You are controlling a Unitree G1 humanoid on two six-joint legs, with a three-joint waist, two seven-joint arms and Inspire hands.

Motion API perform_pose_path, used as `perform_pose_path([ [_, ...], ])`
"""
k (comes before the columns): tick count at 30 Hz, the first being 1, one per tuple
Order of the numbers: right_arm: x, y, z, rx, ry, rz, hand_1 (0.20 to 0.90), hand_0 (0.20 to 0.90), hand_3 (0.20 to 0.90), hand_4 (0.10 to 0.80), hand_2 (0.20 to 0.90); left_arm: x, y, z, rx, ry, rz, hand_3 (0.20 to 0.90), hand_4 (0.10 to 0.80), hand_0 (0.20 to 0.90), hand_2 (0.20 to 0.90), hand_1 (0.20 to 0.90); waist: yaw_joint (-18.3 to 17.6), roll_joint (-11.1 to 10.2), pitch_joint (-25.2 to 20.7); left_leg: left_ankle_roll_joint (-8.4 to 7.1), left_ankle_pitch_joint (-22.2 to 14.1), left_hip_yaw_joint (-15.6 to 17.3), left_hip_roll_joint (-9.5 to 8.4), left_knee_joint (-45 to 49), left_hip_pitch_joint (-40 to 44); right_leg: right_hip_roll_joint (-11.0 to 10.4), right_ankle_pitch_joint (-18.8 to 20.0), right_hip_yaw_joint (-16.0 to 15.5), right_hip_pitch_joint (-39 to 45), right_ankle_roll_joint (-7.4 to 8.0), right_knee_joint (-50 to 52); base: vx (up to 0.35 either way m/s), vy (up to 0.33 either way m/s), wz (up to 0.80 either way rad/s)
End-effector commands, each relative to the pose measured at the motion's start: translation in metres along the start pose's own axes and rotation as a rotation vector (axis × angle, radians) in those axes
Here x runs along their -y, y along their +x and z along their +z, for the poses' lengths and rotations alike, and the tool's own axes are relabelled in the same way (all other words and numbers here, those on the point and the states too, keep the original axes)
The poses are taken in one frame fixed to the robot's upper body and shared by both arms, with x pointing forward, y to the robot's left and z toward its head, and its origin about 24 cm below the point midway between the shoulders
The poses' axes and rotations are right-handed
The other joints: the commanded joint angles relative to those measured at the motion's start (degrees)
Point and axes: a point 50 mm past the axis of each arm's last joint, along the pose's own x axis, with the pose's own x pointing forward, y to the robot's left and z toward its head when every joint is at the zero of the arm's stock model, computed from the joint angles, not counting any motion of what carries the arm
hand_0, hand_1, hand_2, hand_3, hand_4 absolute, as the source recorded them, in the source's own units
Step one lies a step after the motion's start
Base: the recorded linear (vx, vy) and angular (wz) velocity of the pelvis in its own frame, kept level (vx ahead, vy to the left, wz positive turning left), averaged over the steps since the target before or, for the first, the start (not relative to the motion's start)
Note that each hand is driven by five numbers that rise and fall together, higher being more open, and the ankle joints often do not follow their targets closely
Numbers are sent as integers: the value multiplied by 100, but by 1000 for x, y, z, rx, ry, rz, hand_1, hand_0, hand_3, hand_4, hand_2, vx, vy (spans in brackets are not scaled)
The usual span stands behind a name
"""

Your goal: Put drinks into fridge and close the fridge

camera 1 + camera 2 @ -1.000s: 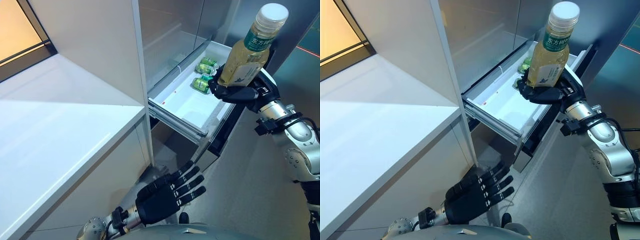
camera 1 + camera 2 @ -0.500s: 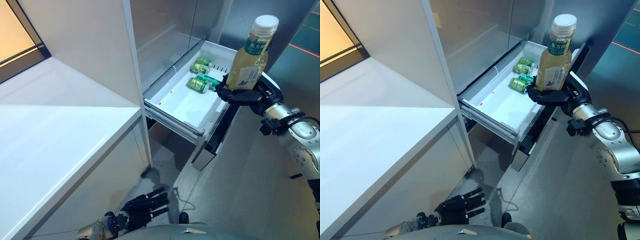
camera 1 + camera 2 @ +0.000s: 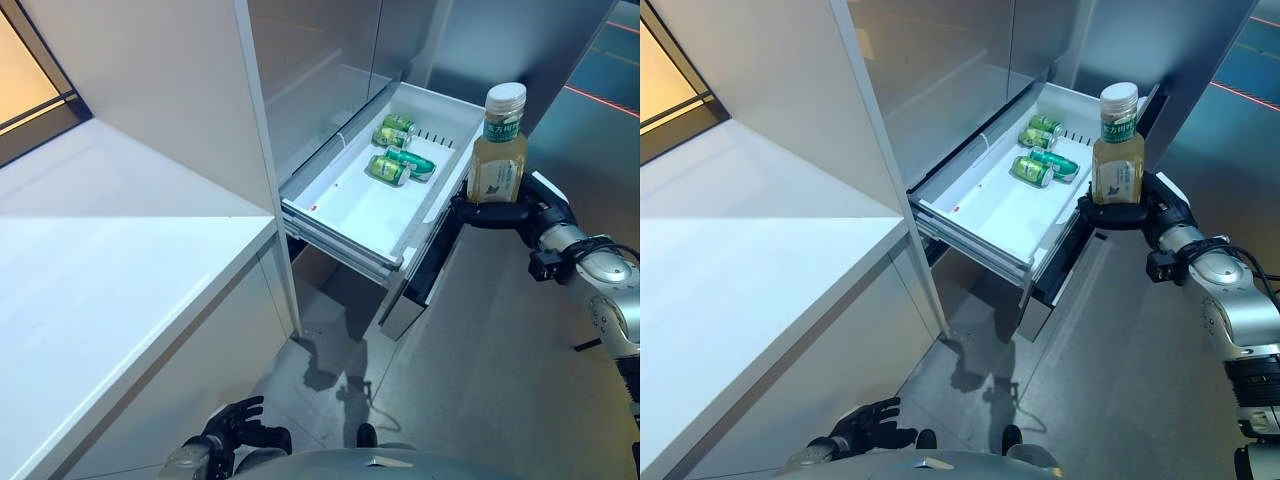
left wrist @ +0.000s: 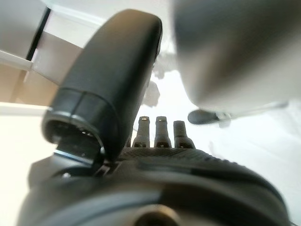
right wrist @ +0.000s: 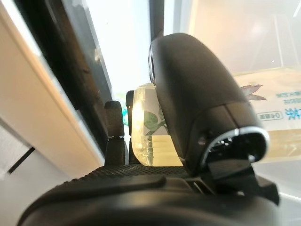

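Note:
My right hand is shut on an upright bottle of yellow tea with a white cap, held just beyond the right rim of the pulled-out white fridge drawer. In the right wrist view the bottle sits between thumb and fingers. Four green cans lie on their sides at the drawer's far end. My left hand hangs low at the bottom edge near the floor, fingers relaxed and holding nothing; its wrist view shows straight fingers.
A white counter fills the left side, with a tall white cabinet panel beside the fridge opening. The drawer's dark front panel juts out over the grey floor.
My right hand has carried the bottle lower and rightward, from over the drawer to beside its right rim. My left hand dropped from mid-height down to the bottom edge. The camera shifted.

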Motion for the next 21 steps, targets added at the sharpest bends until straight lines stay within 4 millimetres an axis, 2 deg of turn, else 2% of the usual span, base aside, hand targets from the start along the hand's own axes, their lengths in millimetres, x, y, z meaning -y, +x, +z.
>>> perform_pose_path([
  [1, 34, -2, 96, 458, -83, -132, 300, 300, 200, 100, 300, -14, -6, -20, -78, 94, 44, 900, 800, 900, 900, 900, 255, -417, -493, 401, -320, 255, -447, 44, -62, 177, 118, -70, -100, 104, 131, 69, 8, 1],
  [12, 45, 19, 106, 358, -322, -70, 300, 300, 200, 100, 300, -40, -18, -37, -93, 40, 201, 900, 800, 900, 900, 900, 626, -600, -435, 378, -306, 73, -451, 46, -104, 192, 87, -212, -48, 83, 110, 85, -3, 3],
  [21, 43, 37, 119, 317, -394, -46, 300, 300, 200, 100, 300, -64, -31, -48, -106, -8, 313, 900, 800, 900, 900, 900, 964, -806, -264, 369, -263, -95, -422, 38, -240, 258, 90, -285, -87, 63, 73, 68, -41, 7],
])
